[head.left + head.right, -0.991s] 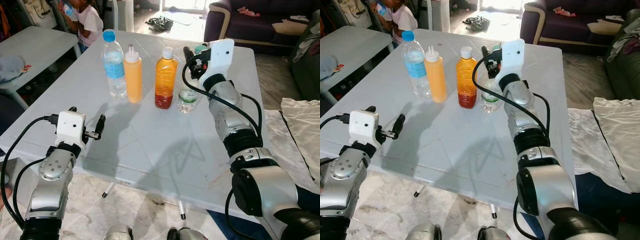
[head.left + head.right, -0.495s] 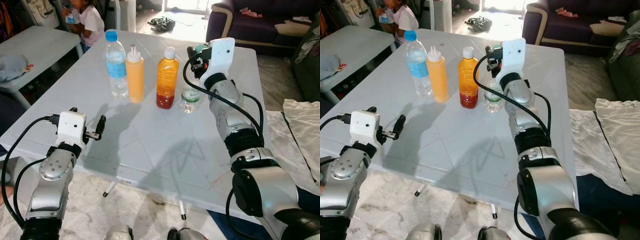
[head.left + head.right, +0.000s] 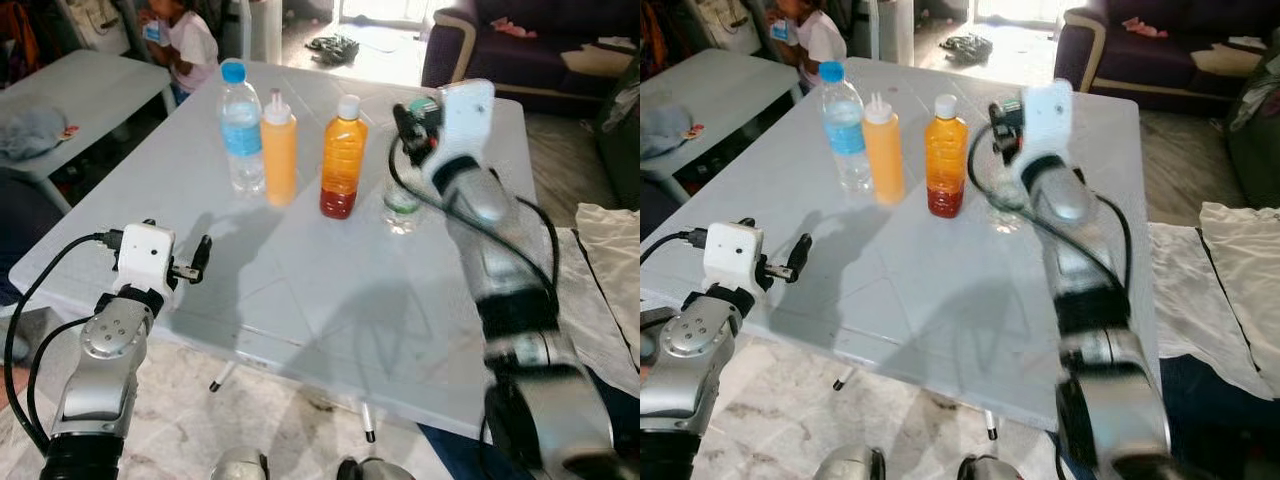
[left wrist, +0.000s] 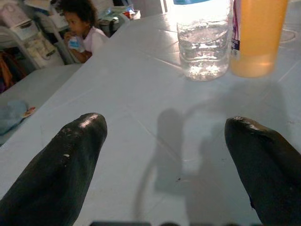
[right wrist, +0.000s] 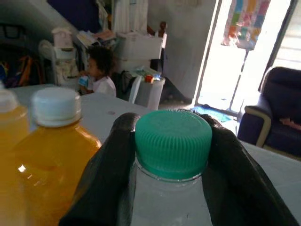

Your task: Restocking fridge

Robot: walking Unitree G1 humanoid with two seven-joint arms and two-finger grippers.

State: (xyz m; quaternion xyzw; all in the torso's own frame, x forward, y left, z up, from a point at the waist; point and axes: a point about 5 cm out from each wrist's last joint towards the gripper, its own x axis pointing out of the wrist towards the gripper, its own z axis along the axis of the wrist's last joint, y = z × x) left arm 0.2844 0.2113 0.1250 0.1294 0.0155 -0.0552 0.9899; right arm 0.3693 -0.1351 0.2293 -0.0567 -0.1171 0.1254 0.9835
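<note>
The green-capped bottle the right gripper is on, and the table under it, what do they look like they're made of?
The green-capped bottle looks like clear, thin plastic: see-through walls and a ribbed, matte moulded cap between the right gripper fingers. The table looks like pale, smooth plastic or laminate with a soft sheen and shallow moulded lines; which one is unclear.

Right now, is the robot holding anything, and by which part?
Yes: the right gripper clasps the small bottle around its green cap. The left gripper holds nothing.

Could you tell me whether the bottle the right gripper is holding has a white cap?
No, the right gripper is shut on the neck of a clear bottle whose cap is green.
</note>
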